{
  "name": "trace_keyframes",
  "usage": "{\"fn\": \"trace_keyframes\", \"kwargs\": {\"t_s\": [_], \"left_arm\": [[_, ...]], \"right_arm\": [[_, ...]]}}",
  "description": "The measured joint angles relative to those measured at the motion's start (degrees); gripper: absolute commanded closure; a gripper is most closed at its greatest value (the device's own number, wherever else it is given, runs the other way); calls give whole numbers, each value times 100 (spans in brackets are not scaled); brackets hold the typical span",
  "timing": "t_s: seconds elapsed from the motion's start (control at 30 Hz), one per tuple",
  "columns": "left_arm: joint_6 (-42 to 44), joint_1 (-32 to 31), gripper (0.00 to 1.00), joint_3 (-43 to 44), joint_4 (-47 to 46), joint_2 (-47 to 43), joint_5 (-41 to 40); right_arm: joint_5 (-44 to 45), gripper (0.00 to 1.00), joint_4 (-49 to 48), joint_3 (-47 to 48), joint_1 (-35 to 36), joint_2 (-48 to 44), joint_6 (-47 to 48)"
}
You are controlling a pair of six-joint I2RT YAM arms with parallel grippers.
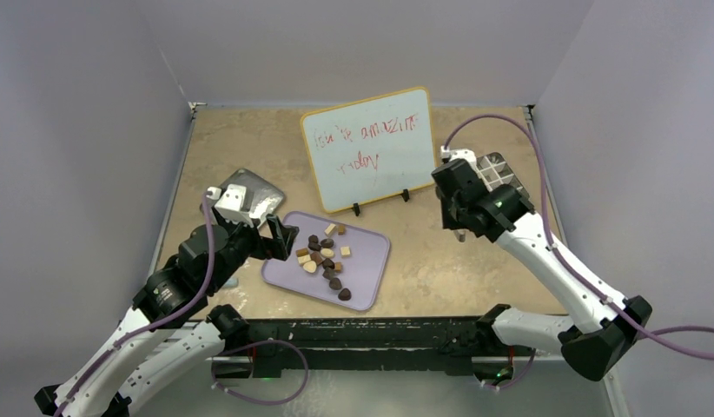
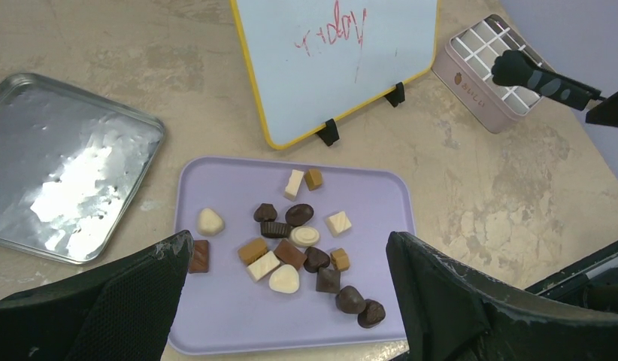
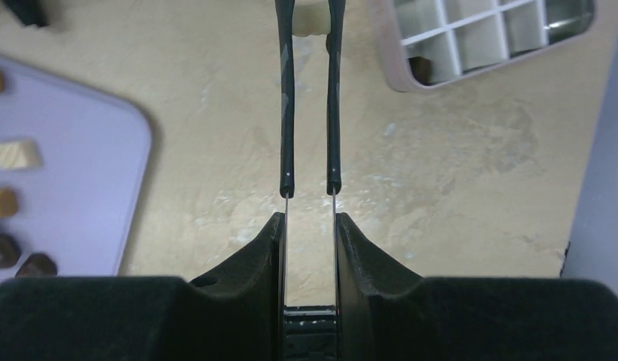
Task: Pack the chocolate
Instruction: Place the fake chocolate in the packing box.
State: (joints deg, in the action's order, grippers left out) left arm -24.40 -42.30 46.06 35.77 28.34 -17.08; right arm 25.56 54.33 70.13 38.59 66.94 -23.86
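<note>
The chocolate (image 1: 326, 256) lies as several dark, tan and cream pieces in a loose pile on the lavender tray (image 1: 368, 276). In the left wrist view the pieces (image 2: 291, 252) sit mid-tray (image 2: 223, 316). My left gripper (image 1: 284, 236) is open and empty, its jaws wide apart above the tray's near left part (image 2: 289, 242). My right gripper (image 1: 458, 217) is shut on thin black-tipped tongs (image 3: 287, 113), held over bare table between the tray and the pale pink gridded box (image 1: 497, 169). The tongs' tips are slightly apart, pinching a cream piece. One cell of the box (image 3: 479, 37) holds a dark shape.
A white board with a yellow rim (image 1: 368, 148) stands on black feet behind the tray. A shiny metal lid (image 1: 249, 193) lies flat to the tray's left, also in the left wrist view (image 2: 65, 165). Grey walls close in the table on three sides.
</note>
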Motion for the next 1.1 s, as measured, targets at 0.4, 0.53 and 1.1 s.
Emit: {"fn": "trace_keyframes", "kwargs": {"t_s": [0.4,0.53,1.1], "left_arm": [[0,0,0,-2,0,-13,17],[-2,0,0,-2,0,-13,28],[0,0,0,-2,0,-13,37]], "right_arm": [[197,83,9,-153,-1906,-63,251],[190,81,-79,-243,-2267,-55,299],[42,71,-503,-761,-2704,109,356]]}}
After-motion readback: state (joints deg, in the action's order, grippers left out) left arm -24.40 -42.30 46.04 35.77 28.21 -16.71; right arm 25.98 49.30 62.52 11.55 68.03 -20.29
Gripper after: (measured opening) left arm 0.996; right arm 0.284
